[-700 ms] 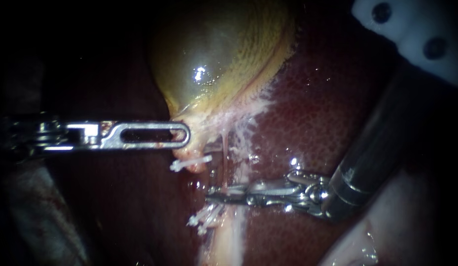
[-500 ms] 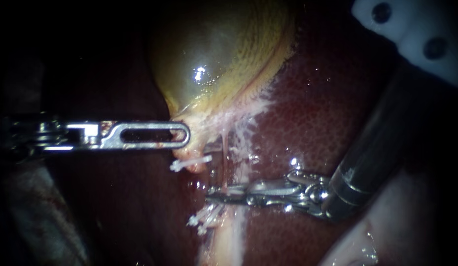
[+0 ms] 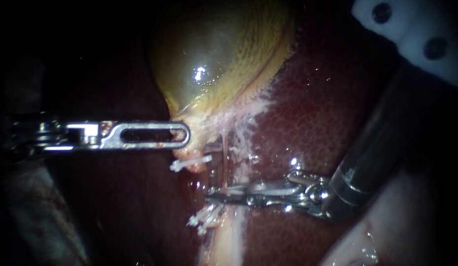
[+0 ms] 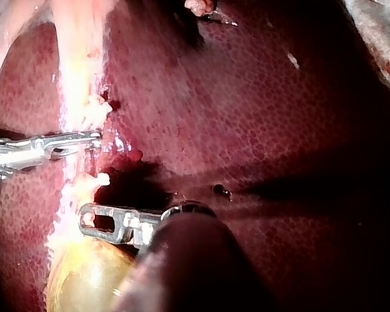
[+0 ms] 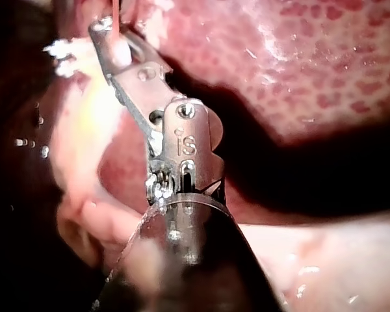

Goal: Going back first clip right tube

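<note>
The yellow-green gallbladder [image 3: 219, 54] lies on the dark red liver [image 3: 327, 113]. My left instrument [image 3: 184, 134] comes in level from the left, its slotted jaws shut on the gallbladder's narrow neck. A thin pinkish tube [image 3: 224, 148] runs down from the neck. My right instrument [image 3: 214, 194] reaches across from the right, and its slim jaws stand slightly open around the tube's lower end. In the right wrist view something pale sits between those jaws [image 5: 110, 36]. One white clip [image 3: 192, 162] sits under the neck. More white clips [image 3: 204, 219] sit lower, on the pale stalk.
A white plastic part [image 3: 411, 29] with dark holes fills the upper right corner above the right shaft [image 3: 376, 148]. Pale tissue [image 3: 386, 231] lies at the lower right. The left wrist view shows both jaw pairs [image 4: 88, 218] [image 4: 94, 140] close together on the pale strand.
</note>
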Motion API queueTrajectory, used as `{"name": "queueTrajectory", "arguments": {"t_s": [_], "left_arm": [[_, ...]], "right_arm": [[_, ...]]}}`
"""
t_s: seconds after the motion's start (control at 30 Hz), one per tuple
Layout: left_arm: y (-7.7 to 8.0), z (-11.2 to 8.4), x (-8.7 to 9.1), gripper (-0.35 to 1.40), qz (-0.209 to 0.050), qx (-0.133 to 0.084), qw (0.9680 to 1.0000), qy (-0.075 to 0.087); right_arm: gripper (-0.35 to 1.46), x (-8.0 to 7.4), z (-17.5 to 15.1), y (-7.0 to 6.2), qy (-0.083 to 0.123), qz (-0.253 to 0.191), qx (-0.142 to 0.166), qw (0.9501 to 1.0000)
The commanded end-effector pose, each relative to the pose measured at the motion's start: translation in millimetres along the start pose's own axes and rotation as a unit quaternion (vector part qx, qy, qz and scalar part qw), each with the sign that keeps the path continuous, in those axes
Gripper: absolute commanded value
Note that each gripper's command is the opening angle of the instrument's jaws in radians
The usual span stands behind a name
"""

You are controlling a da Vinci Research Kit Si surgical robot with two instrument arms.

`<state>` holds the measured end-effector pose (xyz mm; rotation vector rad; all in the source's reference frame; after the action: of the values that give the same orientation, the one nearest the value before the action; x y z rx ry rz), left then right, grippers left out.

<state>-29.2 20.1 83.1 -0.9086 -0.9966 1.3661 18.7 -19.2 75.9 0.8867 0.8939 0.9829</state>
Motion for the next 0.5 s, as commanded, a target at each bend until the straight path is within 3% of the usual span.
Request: {"name": "queueTrajectory", "arguments": {"t_s": [0.03, 0.17, 0.5], "left_arm": [[0.0, 0.0, 0.0, -0.35, 0.000, 0.000, 1.0000, 0.000], [0.0, 0.0, 0.0, -0.35, 0.000, 0.000, 1.0000, 0.000], [0.0, 0.1, 0.0, -0.35, 0.000, 0.000, 1.0000, 0.000]], "right_arm": [[0.11, 0.1, -0.1, 0.0, 0.000, -0.006, -0.001, 1.0000], [0.34, 0.1, -0.1, 0.0, -0.003, -0.035, -0.002, 0.9994], [0.44, 0.8, -0.3, -0.1, -0.007, -0.095, -0.003, 0.9955]]}}
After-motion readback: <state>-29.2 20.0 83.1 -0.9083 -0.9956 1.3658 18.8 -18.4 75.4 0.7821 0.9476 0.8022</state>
